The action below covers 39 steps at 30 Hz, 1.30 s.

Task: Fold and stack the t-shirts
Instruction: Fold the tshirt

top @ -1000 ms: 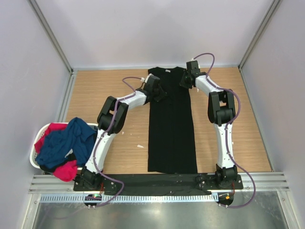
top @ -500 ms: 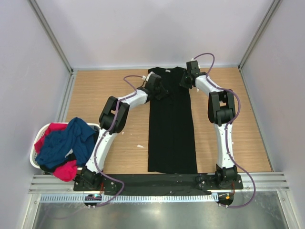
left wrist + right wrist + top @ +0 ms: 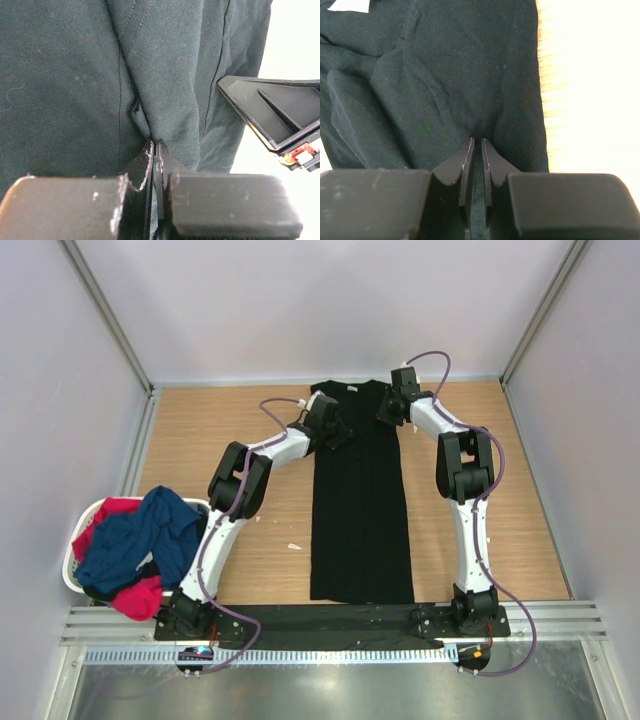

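lengthwise folds judged done on black t-shirt (image 3: 360,510), laid as long strip on table (image 3: 230,415), collar far. pinched tight below its collar with left gripper (image 3: 154,150) and right gripper (image 3: 477,145). pending: crosswise fold; navy t-shirt (image 3: 140,535) and red-pink t-shirt (image 3: 135,597), heaped in laundry basket (image 3: 72,578).

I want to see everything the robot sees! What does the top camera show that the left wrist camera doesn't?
Only the top camera shows the white basket holding the navy shirt and the red-pink shirt, plus the wooden table. Only the left wrist camera shows the left gripper shut on a fold of cloth, and the stitching lines. Both show the black t-shirt and that gripper.
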Each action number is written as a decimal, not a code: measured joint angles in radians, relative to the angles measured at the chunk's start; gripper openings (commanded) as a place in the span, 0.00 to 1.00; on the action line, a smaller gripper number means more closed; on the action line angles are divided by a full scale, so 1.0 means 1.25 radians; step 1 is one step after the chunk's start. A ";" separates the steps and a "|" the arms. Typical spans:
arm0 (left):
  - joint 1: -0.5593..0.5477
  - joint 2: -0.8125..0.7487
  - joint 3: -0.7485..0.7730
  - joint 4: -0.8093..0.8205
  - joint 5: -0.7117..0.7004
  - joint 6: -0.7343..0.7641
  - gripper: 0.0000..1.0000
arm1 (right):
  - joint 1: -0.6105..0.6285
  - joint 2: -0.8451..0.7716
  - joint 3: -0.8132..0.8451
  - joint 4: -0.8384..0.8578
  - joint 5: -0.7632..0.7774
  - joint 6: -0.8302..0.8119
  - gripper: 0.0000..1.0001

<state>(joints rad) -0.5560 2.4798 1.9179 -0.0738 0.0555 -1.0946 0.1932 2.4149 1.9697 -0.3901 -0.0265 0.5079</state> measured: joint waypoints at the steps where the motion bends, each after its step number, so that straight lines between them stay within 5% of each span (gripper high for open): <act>1: 0.000 -0.001 -0.002 0.002 -0.001 0.002 0.00 | 0.000 0.000 0.000 0.000 0.000 0.000 0.18; 15: 0.000 -0.110 -0.089 -0.020 -0.052 0.045 0.01 | -0.001 0.000 0.000 -0.001 -0.002 0.000 0.18; 18: 0.000 -0.136 -0.115 -0.024 -0.066 0.046 0.18 | -0.001 0.000 0.000 -0.001 -0.002 0.000 0.18; 20: 0.000 -0.151 -0.136 -0.026 -0.075 0.044 0.40 | -0.001 0.000 0.000 -0.001 -0.002 0.000 0.18; 23: 0.000 -0.161 -0.157 -0.031 -0.085 0.046 0.53 | -0.001 0.000 0.000 -0.001 -0.002 0.000 0.18; 39: 0.001 -0.161 -0.122 -0.038 -0.110 0.039 0.35 | -0.001 0.000 0.000 -0.001 -0.002 0.000 0.18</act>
<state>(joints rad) -0.5549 2.2784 1.7657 -0.1207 -0.0822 -1.0458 0.1921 2.4149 1.9697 -0.3916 -0.0284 0.5076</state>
